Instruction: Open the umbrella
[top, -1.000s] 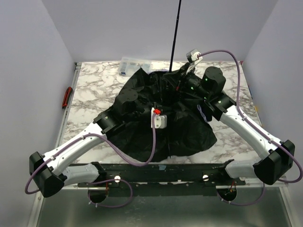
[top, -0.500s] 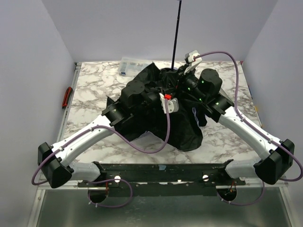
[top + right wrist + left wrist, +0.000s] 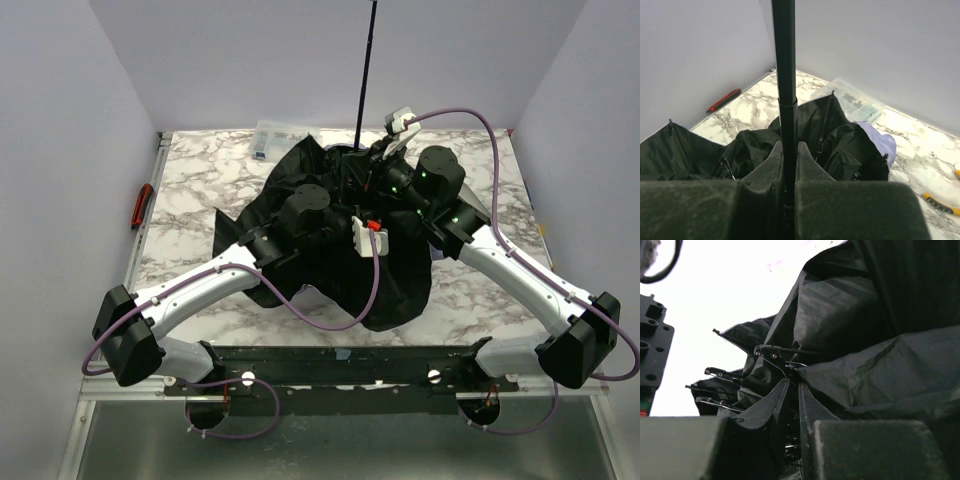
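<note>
The umbrella (image 3: 300, 180) lies half spread on the marble table, its black inside facing up. A patch of lavender outside (image 3: 882, 142) shows in the right wrist view. Its thin black shaft (image 3: 366, 70) rises toward the back wall. My right gripper (image 3: 788, 145) is shut on that shaft (image 3: 784, 60), low down near the canopy. My left gripper (image 3: 794, 382) is buried in the black canopy (image 3: 875, 375) beside the bare ribs (image 3: 725, 372). Its jaws stand almost together, with thin metal parts and fabric in the narrow gap. In the top view both grippers meet at the umbrella's hub (image 3: 362, 185).
A clear plastic compartment box (image 3: 280, 135) sits at the back of the table, just behind the canopy. A red-handled tool (image 3: 142, 205) lies at the left edge. Yellow-handled pliers (image 3: 940, 202) lie to the right. Walls close in the table on three sides.
My left arm has swung right and forward into the canopy toward the shaft, bunching the fabric, and its jaws have narrowed. The right gripper kept its hold on the shaft.
</note>
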`<state>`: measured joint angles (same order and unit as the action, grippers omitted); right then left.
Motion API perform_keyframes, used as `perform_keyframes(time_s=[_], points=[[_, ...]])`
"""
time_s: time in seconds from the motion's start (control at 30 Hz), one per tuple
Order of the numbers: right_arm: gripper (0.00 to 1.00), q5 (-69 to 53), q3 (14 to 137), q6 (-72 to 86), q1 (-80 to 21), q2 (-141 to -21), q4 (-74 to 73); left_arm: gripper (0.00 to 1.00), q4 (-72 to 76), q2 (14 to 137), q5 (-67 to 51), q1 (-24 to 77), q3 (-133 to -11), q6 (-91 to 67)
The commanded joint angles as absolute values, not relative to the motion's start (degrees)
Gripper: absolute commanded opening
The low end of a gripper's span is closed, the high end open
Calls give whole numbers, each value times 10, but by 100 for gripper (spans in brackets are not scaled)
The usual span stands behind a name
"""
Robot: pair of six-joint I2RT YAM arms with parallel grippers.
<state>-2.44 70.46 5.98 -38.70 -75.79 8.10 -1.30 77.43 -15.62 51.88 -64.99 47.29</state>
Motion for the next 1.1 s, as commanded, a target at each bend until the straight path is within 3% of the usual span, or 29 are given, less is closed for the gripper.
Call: perform_keyframes(time_s=[0.0, 0.2, 0.3, 0.43, 0.63, 0.83, 1.07], points=[[1, -36, 717, 69, -389, -747, 132, 13, -18, 760, -193, 515, -638, 486], [1, -54, 710, 69, -389, -753, 164, 17, -121, 790, -301, 525, -683, 499], [0, -66, 707, 63, -389, -751, 168, 29, -154, 786, -345, 525, -698, 492], [0, -80, 688, 48, -389, -735, 166, 49, -90, 708, -414, 492, -678, 381], [0, -117, 647, 22, -390, -705, 166, 61, -73, 627, -477, 418, -729, 202], [0, -184, 627, 6, -389, -691, 167, 58, -67, 653, -412, 346, -809, 46], [1, -229, 626, 11, -389, -688, 169, 56, -66, 709, -361, 333, -863, -40]])
